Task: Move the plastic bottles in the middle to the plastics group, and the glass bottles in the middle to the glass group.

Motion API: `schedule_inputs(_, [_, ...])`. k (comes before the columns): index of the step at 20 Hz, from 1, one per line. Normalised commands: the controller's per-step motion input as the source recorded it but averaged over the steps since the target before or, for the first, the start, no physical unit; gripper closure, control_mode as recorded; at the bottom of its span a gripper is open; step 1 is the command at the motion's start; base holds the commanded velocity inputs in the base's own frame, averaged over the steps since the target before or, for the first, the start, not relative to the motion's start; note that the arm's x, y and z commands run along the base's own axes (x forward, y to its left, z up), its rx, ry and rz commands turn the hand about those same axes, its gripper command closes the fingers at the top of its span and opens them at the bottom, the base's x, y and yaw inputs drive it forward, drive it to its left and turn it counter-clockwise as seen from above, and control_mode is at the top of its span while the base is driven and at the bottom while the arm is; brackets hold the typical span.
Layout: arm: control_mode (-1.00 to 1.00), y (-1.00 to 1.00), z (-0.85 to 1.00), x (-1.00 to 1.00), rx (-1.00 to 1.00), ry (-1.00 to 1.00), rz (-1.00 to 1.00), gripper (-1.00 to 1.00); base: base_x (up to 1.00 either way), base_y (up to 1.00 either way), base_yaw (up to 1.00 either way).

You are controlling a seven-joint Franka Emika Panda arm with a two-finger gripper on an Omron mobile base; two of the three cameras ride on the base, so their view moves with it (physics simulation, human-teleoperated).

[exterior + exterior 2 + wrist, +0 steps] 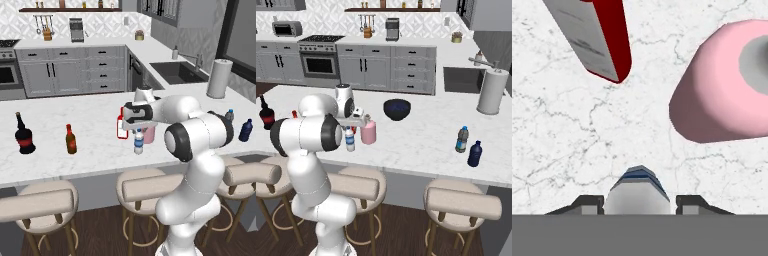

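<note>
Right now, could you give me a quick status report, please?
Claw astride small water bottle, grip unconfirmed. Pink bottle and red bottle close beside.

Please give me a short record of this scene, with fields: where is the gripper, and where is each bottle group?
gripper: gripper closed around small water bottle
middle: pink bottle, red bottle
plastics group: blue-capped bottle, dark blue bottle, robot's right
glass group: black bottle, brown bottle, robot's left
surface: marble counter

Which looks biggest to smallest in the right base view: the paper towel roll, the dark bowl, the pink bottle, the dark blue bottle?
1. Paper towel roll
2. Dark bowl
3. Pink bottle
4. Dark blue bottle

The bowl and pink bottle look close, so their order is unsure.
</note>
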Motion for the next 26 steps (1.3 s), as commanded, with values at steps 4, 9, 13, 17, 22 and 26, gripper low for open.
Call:
schedule_inputs(4, [-1.0,0.0,0.0,0.0,0.0,0.0,0.0,1.0,0.0,0.0,0.0])
schedule_inputs(9, [-1.0,-0.11,0.07,-0.25,0.0,0.0,0.0,1.0,0.0,0.0,0.0])
schedule_inputs(13, [-1.0,-0.3,0.24,-0.53,0.0,-0.01,0.0,1.0,0.0,0.0,0.0])
schedule_inputs(17, [-1.0,-0.56,0.5,-0.53,0.0,0.0,0.0,1.0,0.0,0.0,0.0])
schedule_inputs(22, [-1.0,-0.82,0.38,-0.42,0.0,0.0,0.0,1.0,0.0,0.0,0.0])
schedule_inputs(26, [-1.0,-0.96,0.25,-0.21,0.0,0.0,0.0,1.0,0.0,0.0,0.0])
